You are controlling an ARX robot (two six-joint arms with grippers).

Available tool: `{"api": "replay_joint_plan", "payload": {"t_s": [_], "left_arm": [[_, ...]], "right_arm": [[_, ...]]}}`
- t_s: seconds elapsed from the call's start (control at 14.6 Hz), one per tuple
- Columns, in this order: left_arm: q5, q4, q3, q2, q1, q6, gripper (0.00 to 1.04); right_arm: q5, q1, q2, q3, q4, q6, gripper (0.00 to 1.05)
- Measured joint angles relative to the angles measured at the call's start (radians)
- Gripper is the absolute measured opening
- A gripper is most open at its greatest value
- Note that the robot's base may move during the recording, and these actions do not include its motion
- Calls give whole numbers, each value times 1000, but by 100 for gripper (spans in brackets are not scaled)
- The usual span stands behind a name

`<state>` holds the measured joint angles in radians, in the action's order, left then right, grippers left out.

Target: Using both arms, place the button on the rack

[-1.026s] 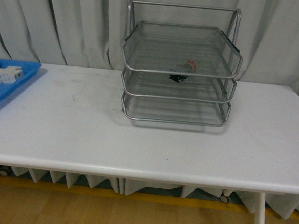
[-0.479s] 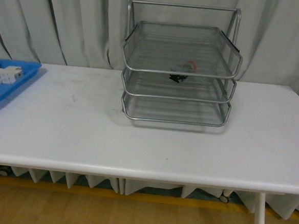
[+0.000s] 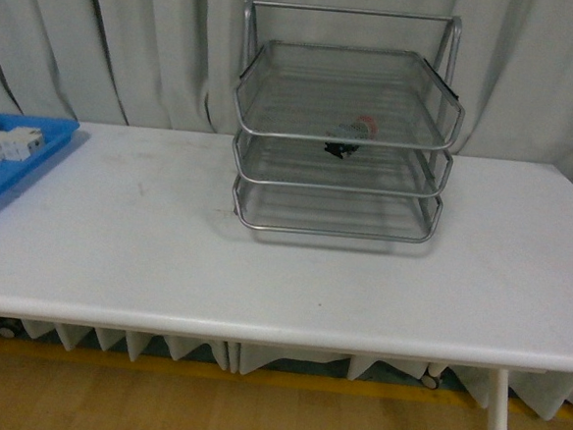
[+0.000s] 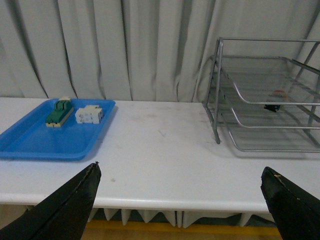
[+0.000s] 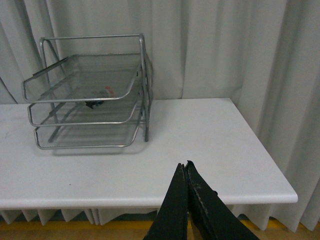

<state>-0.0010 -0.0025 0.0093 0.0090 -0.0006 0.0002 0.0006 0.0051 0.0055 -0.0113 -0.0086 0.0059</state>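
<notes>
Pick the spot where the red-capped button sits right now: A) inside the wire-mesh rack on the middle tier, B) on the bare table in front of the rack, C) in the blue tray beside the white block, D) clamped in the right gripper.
A. The button shows through the mesh of the rack, resting on the middle tier under the top tray, while the right gripper is shut on nothing, away from the rack.

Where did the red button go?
The button lies inside the rack at the back middle of the table, on a mesh shelf near the middle of the rack's width, seen through the wire.
</notes>
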Motion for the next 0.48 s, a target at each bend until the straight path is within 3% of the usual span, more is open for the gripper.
{"api": "replay_joint_plan", "payload": {"t_s": [0.34, 0.48], "left_arm": [[1, 0, 0, 0, 0, 0, 98], [1, 0, 0, 0, 0, 0, 98]], "right_arm": [[0, 0, -2, 0, 5, -1, 3], [0, 0, -2, 0, 5, -1, 27]]}}
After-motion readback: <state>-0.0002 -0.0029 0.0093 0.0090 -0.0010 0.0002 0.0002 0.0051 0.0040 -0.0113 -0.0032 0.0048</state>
